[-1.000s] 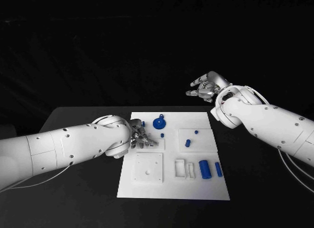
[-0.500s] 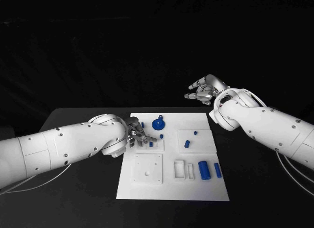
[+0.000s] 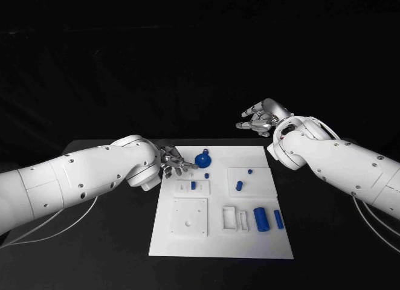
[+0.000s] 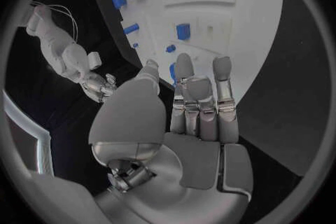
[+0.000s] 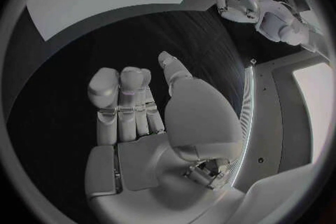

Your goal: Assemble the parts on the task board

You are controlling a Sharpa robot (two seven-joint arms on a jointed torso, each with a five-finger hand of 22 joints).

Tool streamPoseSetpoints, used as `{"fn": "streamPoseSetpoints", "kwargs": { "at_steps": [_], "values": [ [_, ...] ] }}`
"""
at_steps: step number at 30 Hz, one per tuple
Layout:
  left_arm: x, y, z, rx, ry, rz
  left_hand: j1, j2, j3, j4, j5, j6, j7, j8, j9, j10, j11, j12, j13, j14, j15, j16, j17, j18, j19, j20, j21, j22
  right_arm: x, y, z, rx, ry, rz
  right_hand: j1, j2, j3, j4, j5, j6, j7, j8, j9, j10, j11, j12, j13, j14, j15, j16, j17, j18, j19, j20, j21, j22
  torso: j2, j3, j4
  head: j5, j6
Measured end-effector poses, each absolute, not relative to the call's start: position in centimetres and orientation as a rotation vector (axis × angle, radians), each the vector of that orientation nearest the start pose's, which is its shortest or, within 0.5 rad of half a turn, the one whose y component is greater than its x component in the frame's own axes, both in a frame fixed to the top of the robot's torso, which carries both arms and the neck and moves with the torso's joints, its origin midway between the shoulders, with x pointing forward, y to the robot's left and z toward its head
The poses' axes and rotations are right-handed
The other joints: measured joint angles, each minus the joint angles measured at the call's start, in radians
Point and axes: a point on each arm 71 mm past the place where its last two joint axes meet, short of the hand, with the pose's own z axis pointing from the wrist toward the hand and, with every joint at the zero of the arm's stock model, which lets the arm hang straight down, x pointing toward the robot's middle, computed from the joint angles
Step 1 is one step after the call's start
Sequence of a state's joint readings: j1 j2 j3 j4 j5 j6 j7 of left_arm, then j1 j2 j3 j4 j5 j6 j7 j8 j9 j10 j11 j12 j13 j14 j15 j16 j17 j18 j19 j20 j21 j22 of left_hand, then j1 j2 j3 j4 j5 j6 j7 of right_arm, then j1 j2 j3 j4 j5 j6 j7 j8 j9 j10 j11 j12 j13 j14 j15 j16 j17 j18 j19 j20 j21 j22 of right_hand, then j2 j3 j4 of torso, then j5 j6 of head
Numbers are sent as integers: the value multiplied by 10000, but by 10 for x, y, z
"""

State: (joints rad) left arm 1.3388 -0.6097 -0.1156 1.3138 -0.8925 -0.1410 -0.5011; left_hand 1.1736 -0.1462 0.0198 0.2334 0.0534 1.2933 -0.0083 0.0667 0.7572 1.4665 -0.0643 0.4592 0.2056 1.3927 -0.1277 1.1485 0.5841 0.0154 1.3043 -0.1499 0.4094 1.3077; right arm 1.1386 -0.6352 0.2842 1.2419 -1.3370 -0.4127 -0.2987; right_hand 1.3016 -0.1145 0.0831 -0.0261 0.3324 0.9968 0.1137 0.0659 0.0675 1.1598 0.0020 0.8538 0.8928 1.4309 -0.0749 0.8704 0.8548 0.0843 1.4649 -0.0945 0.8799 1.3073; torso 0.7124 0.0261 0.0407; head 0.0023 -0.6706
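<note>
Left hand (image 3: 171, 162), fingers loosely spread and holding nothing, hovers at the task board (image 3: 219, 241) upper left of centre; blue parts (image 3: 203, 159) lie beside it. Best approach: lower squarely, pinch one piece.

Right hand (image 3: 261, 116), also empty and spread, hangs beyond the table (image 3: 104, 241).

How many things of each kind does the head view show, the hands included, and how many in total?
Task board: 1
Blue wheel with knob: 1
Large blue cylinders: 2
Small blue pegs: 4
Hands, left hand and right hand: 2
Total: 10
</note>
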Motion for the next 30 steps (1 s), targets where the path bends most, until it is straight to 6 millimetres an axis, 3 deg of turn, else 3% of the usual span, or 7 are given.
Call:
{"fn": "streamPoseSetpoints", "kwargs": {
  "at_steps": [4, 6, 12, 13, 16, 18, 30],
  "values": [
    [548, 175, -180, -4756, 20739, -4855, 6, 423, -98, -677, 470, -291, 99, 0, -1038, 0, 0, -199, 38, -71, -3, -62, -22, -1, 1, -1, -69, -1, 563, -210, -126, 3956, 14637, 5848, 0, 0, 0, 0, 0, 0, 0, 0, 0, 0, 0, 0, 0, 0, 0, 0, 0, 0, 0, 0, 0, 0, 15, 2, -26, 3, 42],
    [555, 180, -178, -4914, 20678, -4696, -34, 471, -135, -852, 541, -423, 153, 0, -1478, 0, 0, -199, 95, -71, -3, -61, -22, -1, 1, -1, -70, -1, 563, -210, -126, 3965, 14639, 5847, 0, 0, 0, 0, 0, 0, 0, 0, 0, 0, 0, 0, 0, 0, 0, 0, 0, 0, 0, 0, 0, 0, 28, 3, -38, 5, 52],
    [573, 190, -172, -5217, 20577, -4271, -28, 570, -191, -986, 882, -806, 260, 0, -2252, -4, 68, -60, 221, -71, -3, 165, 73, -1, 38, 36, -42, -2, 563, -210, -126, 3974, 14643, 5863, 0, 0, 0, 0, 0, 0, 0, 0, 0, 0, 0, 0, 0, 0, 0, 0, 0, 0, 0, 0, 0, 0, 83, 1, -81, 11, 96],
    [576, 192, -171, -5233, 20586, -4199, -61, 603, -191, -986, 1119, -828, 282, 0, -2349, -2, 70, -52, 228, -71, -4, 165, 88, 0, 38, 36, 11, -2, 563, -210, -126, 3973, 14643, 5869, 0, 0, -27, 27, 0, 0, 0, 0, 0, 0, 0, 0, 0, 0, 0, 0, 0, 0, 0, 0, 0, 2, 93, 1, -87, 12, 105],
    [581, 194, -170, -5232, 20628, -4039, 13, 715, -275, -1070, 1742, -842, 296, 0, -2436, -1, 70, -52, 228, -71, -4, 212, 109, -1, 38, 36, 45, -2, 563, -210, -126, 3969, 14644, 5885, 0, 0, -27, 27, 0, 0, 0, 0, 0, 0, 0, 0, 0, 0, 0, 0, 0, 1, 0, 0, 0, 8, 130, -9, -105, 12, 132],
    [585, 195, -170, -5191, 20669, -3892, -22, 748, -302, -1097, 1904, -842, 296, 0, -2437, -1, 71, -52, 228, -70, -4, 212, 110, -1, 38, 36, 46, -2, 562, -210, -125, 3967, 14644, 5893, 0, 0, -27, 27, 0, 0, 0, 0, 0, 0, 0, 0, 1, 0, 0, 0, 0, 0, 0, 0, 0, 8, 155, -17, -116, 12, 151],
    [598, 197, -171, -4596, 20901, -3093, -85, 811, -398, -1083, 1904, -842, 296, 0, -2374, -1, 71, -52, 226, -102, 28, 211, 98, 0, 3, 71, 118, -3, 562, -210, -125, 3958, 14639, 5909, 0, 0, -27, 27, 0, 0, 0, 0, 0, 0, 0, 0, 1, 0, 0, 1, 0, 1, 0, 0, 0, 7, 286, -52, -168, 36, 222]
  ]
}}
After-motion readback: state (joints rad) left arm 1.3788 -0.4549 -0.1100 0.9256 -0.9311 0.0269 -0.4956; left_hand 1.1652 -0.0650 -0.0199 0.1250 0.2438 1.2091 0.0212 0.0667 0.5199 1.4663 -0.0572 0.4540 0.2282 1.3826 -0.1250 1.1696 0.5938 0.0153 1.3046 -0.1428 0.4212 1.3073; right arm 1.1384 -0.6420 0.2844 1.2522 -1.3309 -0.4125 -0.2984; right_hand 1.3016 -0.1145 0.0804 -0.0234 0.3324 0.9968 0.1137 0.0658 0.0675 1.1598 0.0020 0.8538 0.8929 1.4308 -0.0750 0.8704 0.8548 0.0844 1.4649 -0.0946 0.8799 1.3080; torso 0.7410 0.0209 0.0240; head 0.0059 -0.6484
